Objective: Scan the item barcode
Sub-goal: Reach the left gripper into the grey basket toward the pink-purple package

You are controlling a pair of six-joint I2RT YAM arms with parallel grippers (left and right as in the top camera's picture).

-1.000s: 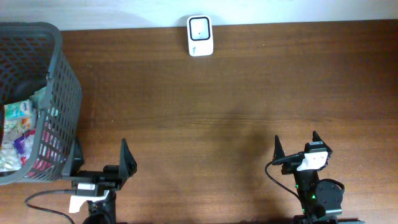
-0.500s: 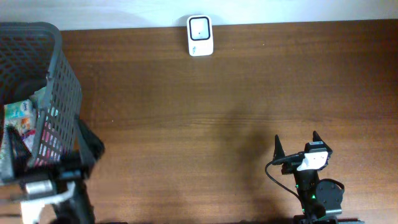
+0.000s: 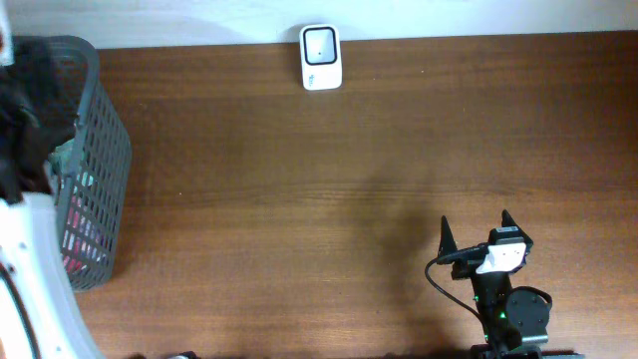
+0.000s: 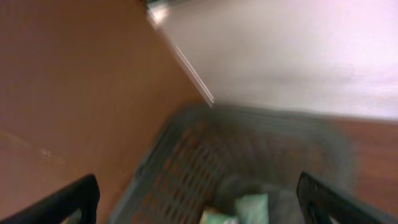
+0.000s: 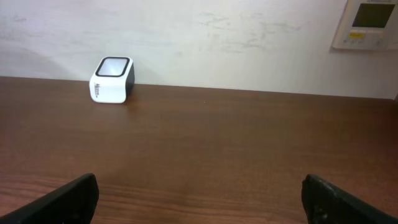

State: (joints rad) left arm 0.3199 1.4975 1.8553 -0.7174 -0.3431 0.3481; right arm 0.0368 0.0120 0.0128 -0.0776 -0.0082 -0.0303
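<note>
- The right tool (image 3: pixel 475 221) sits at the near edge of the wooden bench (image 3: pixel 329 170). Its two fingers are spread wide and hold nothing, and it points across bare wood.
- At the bench's left edge, the left arm (image 3: pixel 30 279), blurred in the overhead view, reaches over a grey mesh basket (image 3: pixel 108 160).
- The left tool (image 4: pixel 198 180) hangs over the basket with its fingers spread wide, gripping nothing.
- Inside the basket lie the goods to be scanned. Pale green packets (image 4: pixel 249 208) show low in the left wrist view, and pink wrappers show through the mesh from overhead. The blur is too heavy to make out any barcode.
- A small white scanner (image 3: pixel 321 58) stands at the bench's far edge against the wall (image 5: pixel 205 37), its dark-rimmed window facing up. It is well apart from the basket and from both tools.
- On the wall, at the upper right of the right wrist view, hangs a pale control panel (image 5: pixel 367 23).
</note>
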